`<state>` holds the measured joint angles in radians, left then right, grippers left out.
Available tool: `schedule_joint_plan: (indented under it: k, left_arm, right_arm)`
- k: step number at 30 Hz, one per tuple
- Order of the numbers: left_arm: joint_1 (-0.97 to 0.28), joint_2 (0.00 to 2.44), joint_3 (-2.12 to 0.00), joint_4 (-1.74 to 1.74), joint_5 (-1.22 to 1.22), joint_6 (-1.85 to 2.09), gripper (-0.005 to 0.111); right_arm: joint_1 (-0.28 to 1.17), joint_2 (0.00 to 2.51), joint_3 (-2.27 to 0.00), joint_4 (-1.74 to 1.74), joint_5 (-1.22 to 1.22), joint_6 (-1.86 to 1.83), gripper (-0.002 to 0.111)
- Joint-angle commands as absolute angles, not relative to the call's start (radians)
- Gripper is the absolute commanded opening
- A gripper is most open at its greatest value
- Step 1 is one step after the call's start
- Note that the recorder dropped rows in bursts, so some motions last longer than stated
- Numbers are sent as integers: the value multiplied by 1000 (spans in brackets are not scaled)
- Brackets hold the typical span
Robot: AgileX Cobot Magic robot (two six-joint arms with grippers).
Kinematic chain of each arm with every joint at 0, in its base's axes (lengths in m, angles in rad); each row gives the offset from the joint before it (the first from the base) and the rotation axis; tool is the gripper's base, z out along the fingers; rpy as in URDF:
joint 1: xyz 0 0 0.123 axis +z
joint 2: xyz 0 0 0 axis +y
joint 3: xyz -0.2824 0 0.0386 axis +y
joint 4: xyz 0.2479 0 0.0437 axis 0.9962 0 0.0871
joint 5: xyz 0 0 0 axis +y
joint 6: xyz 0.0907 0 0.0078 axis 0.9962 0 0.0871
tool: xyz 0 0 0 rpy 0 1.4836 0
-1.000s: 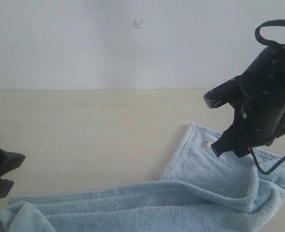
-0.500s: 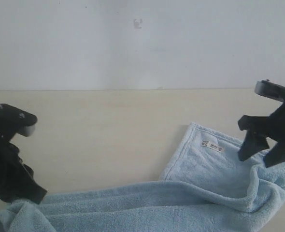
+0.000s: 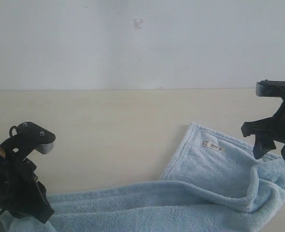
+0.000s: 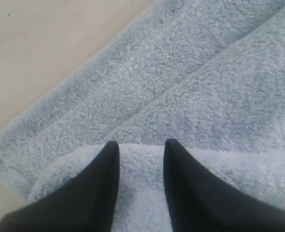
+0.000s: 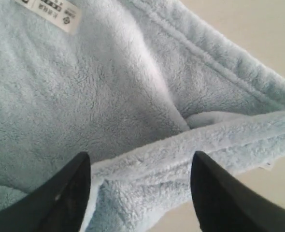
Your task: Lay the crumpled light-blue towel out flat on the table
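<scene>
One light-blue towel (image 3: 205, 193), one white label (image 3: 212, 146), one beige counter (image 3: 108, 125) and two black claws pictured: left claw (image 4: 140, 144), right claw (image 3: 273, 153).

- A white label (image 3: 213, 145) sat on the towel (image 3: 195, 179), toward its 1 o'clock corner.
- Its dark print was too small and blurred to read.

1. A plain, matte white wall (image 3: 84, 43) fills the upper part of the exterior view.
2. A small grey, smudge-like mark (image 3: 138, 23) sits on that wall, at the upper centre of the frame.
</scene>
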<state>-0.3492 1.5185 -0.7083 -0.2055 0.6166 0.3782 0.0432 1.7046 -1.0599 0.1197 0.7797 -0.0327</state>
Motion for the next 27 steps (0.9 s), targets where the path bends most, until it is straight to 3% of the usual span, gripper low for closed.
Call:
schedule_joint_plan:
  k: [1,11,18,27]
  left_arm:
    - [-348,1537,-716,-201,592,383,30]
    - [-348,1532,-734,-120,596,365,30]
    - [-305,1554,-734,285,576,-129,31]
    - [-301,1560,-735,15,621,64,46]
  right_arm:
    - [42,1698,-1059,191,745,-105,58]
    - [40,1698,-1056,-26,706,90,58]
    - [40,1698,-934,-135,583,228,58]
    - [40,1698,-920,-116,567,228,58]
